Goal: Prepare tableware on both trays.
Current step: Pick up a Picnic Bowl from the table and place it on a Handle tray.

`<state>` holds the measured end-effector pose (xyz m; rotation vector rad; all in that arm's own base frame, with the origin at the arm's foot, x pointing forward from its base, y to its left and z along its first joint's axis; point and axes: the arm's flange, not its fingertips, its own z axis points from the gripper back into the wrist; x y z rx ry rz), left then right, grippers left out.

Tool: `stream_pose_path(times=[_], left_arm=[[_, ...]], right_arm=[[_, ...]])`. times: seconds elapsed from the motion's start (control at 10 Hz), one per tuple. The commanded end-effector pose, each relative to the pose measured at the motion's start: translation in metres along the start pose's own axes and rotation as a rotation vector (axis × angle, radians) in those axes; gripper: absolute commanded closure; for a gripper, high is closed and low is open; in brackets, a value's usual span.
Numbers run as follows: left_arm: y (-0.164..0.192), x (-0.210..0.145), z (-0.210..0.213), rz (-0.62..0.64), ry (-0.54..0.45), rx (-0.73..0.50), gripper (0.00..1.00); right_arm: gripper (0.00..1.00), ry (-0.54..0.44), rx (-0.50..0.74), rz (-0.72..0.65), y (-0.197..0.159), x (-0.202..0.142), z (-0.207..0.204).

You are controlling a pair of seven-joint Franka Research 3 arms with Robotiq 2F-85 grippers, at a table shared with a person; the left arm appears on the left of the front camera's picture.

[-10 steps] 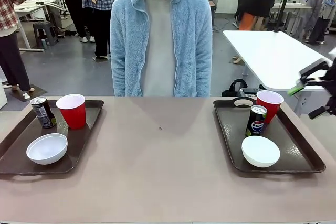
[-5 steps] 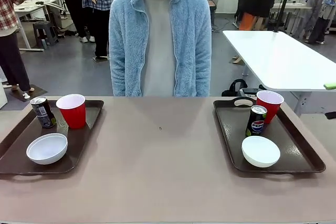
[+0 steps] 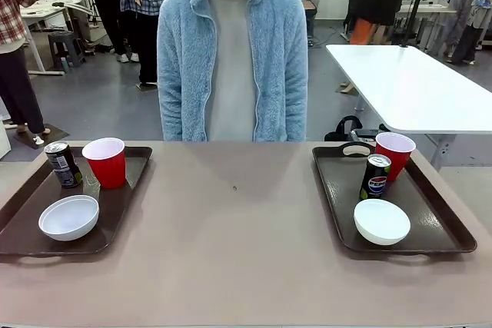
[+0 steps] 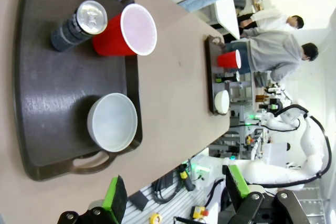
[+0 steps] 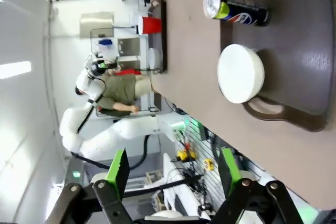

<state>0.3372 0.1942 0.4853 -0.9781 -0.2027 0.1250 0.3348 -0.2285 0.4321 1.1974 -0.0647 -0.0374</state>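
Two dark brown trays sit at opposite ends of the worktop (image 3: 231, 251), each carrying a full set. On the left tray (image 3: 23, 224), at the left of the front view, a black-grey can (image 3: 63, 164) stands beside a red cup (image 3: 104, 162), with a white bowl (image 3: 69, 217) nearer the camera. On the right tray (image 3: 442, 224), at the right of the frame, a Pepsi can (image 3: 376, 177) stands just in front of a second red cup (image 3: 394, 155), with a second white bowl (image 3: 382, 221) below them. A person in a pale blue fleece (image 3: 232, 51) stands at the far edge, centre top.

The left tool (image 4: 173, 195) hangs released at the bottom of its wrist view, off the near end of its tray and grasping nothing; the right tool (image 5: 170, 171) is likewise spread and empty, off the near end of its own.

The risk appears small but real: both cans are tall and narrow, and the Pepsi can stands so close to its cup that any arm sweep or nudge of the tray could topple one into the other.

The person's hands are out of sight below the worktop edge, the black-grey can's label is too small to read, and whether the Pepsi can touches the cup cannot be told.
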Motion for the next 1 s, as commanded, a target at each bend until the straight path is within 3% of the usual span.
stream_pose_path(times=[0.0,0.1,0.9], left_arm=[[-0.0003,0.0007,0.0008,-0.008,-0.014,-0.003,0.00],[-0.0003,0.0007,0.0008,-0.008,-0.014,-0.003,0.00],[-0.0003,0.0007,0.0008,-0.008,-0.014,-0.003,0.00]], right_arm=[[0.11,-0.002,-0.014,0.052,-0.0062,0.0067,-0.0016],[0.11,0.000,0.000,0.000,0.0000,0.0000,0.0000],[0.11,0.000,0.000,0.000,0.0000,0.0000,0.0000]])
